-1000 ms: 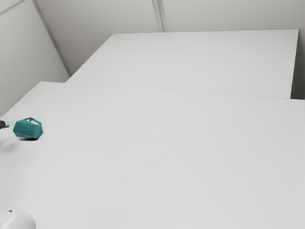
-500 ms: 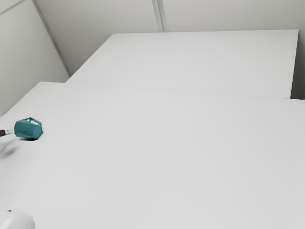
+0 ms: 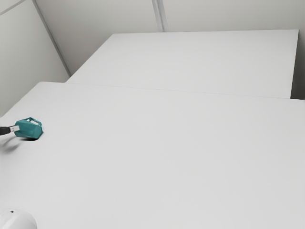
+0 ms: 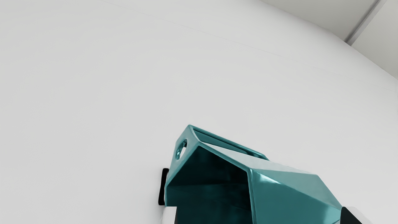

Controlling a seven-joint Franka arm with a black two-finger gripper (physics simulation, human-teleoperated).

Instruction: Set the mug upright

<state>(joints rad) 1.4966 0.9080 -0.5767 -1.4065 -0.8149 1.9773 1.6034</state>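
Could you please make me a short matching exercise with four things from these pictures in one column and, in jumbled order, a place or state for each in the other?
Things:
1. Mug
2. Mug's handle
3. Gripper
4. White rounded shape

Places and states:
A. In the exterior view's bottom left corner
B. Lying on its side, teal
C. At the mug, with its fingers apart
D. On the upper side of the tipped mug

Right pairs: 1-B, 2-D, 3-C, 4-A

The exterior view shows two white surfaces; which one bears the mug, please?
The nearer surface: the mug lies on it, whereas the farther surface stretches behind.
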